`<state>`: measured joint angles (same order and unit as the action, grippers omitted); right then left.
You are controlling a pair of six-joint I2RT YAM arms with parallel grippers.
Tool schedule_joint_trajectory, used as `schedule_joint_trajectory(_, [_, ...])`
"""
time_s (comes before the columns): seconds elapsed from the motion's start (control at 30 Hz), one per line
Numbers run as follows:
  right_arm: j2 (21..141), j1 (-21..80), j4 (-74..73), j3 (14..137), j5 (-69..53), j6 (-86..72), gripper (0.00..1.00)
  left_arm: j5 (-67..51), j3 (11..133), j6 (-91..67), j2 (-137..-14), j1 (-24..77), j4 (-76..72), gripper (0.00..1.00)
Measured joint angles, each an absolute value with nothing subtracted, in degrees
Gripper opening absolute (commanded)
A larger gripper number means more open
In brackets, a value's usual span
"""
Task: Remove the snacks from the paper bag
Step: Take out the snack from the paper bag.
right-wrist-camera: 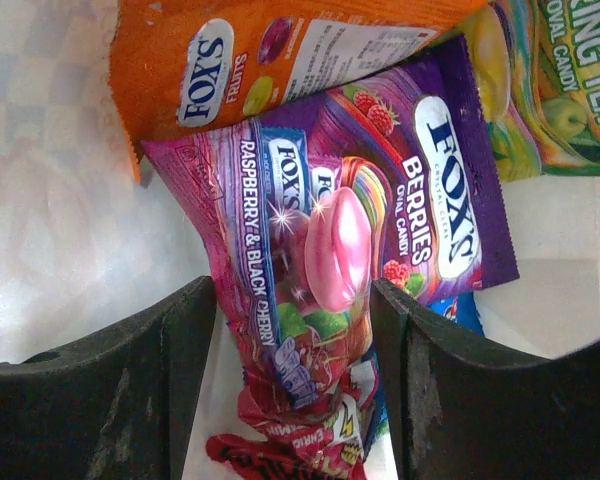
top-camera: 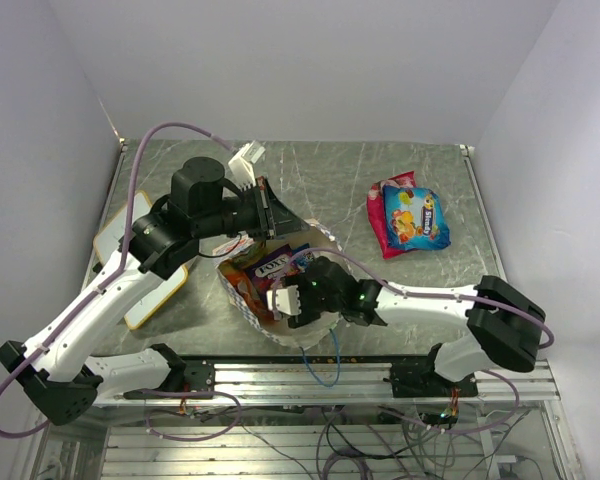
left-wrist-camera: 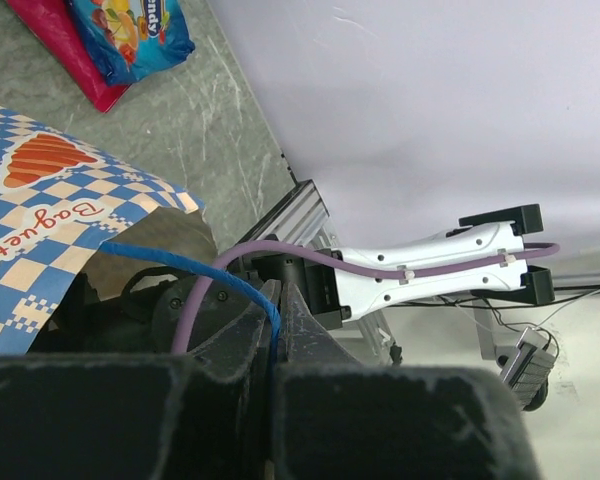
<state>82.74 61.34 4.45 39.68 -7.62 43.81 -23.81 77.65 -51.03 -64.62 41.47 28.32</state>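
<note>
The paper bag (top-camera: 242, 290) stands open at the near middle of the table, with several snack packets inside. My left gripper (top-camera: 280, 222) is shut on the bag's blue cord handle (left-wrist-camera: 270, 330), beside the checkered band (left-wrist-camera: 60, 220). My right gripper (top-camera: 292, 300) reaches into the bag. In the right wrist view its jaws (right-wrist-camera: 292, 300) are open and straddle a magenta raspberry packet (right-wrist-camera: 300, 260). That packet lies over a purple berries packet (right-wrist-camera: 440, 180), with an orange packet (right-wrist-camera: 280, 50) and a green one (right-wrist-camera: 570, 80) beyond. A red packet (top-camera: 380, 225) and a blue packet (top-camera: 416, 217) lie on the table at the right.
A yellow-edged whiteboard (top-camera: 130, 262) lies at the left under my left arm. The aluminium rail (top-camera: 310, 375) runs along the near edge. Grey walls close in on three sides.
</note>
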Motion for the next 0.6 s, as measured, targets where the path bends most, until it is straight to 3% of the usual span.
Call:
schedule_joint_trajectory(0.27, [88.5,61.1,8.2,41.4,-8.6,43.9,0.55,-23.7,78.2,-49.8,-64.9,41.5,29.7,0.07])
schedule_joint_trajectory(0.33, [89.3,61.1,9.4,41.4,-8.5,43.5,0.45,-23.7,78.3,-49.7,-64.9,41.5,29.9,0.07])
schedule_joint_trajectory(0.43, [90.1,61.1,10.5,41.5,-8.4,43.1,0.2,-23.5,78.3,-49.5,-64.8,41.5,30.2,0.07])
schedule_joint_trajectory(0.6, [90.5,60.9,12.2,42.0,-7.9,42.3,0.09,-23.0,78.3,-49.5,-64.8,41.5,30.3,0.07])
